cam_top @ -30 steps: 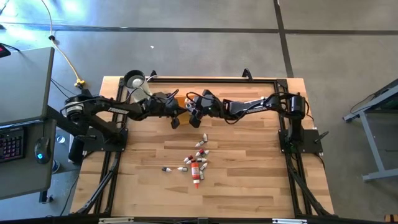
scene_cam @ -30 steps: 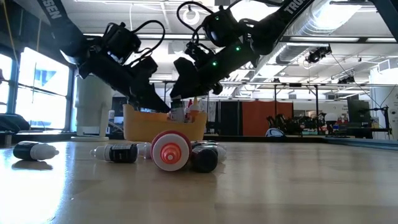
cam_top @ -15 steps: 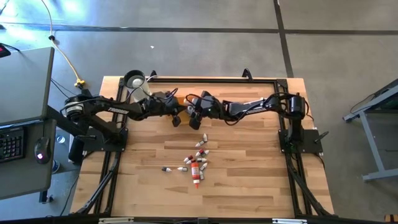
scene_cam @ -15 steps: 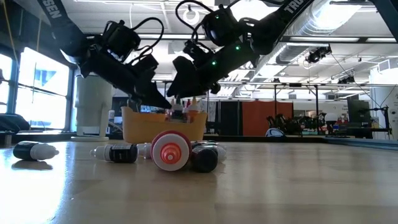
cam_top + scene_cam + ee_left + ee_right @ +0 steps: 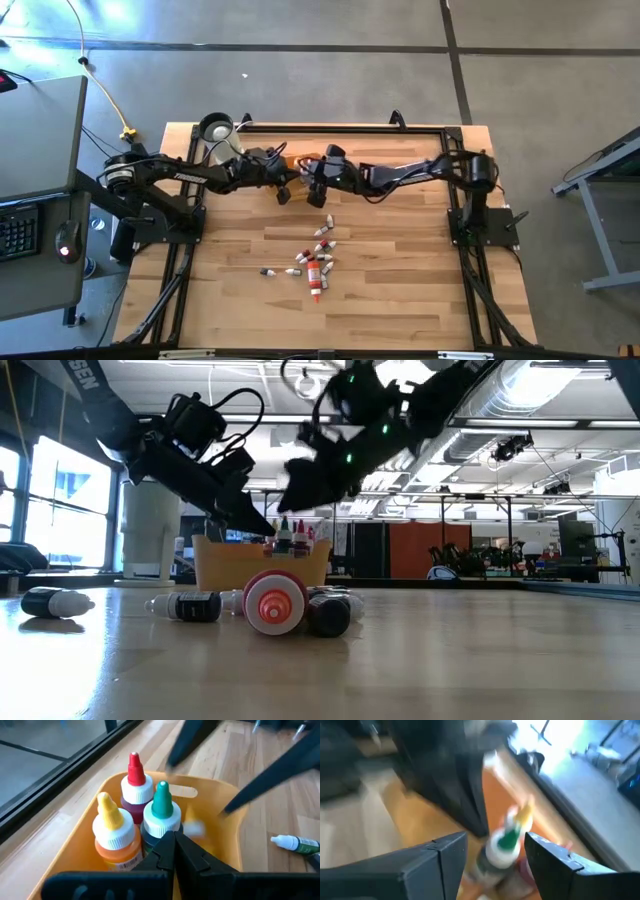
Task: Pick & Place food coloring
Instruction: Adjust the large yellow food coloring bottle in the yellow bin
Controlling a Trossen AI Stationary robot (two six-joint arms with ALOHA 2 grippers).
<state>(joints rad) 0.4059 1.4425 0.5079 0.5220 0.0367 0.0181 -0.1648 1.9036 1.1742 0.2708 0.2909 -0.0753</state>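
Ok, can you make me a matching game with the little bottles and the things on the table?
Things:
1. red-capped bottle
2. big orange bottle
3. left end effector
4. white jug

Places or states:
A. lying on the bare wood
B. shut, at the tray
C. upright in the yellow-orange tray
D. standing at the table's far left corner

Pairs: 1-C, 2-A, 3-B, 4-D

High view: overhead, straight down, far; whole desk [image 5: 400, 300], both arms, surrounding floor. Low view: desk-top height, level across desk into room behind; loose bottles [image 5: 272, 601] close to lens, tray [image 5: 262, 563] farther back. Left wrist view: close, angled down into tray [image 5: 75, 852] past own shut left hand [image 5: 171, 851]. Right wrist view: close, blurred, between own spread fingers [image 5: 437, 862]. All four views share tray with upright bottles [image 5: 152, 812].
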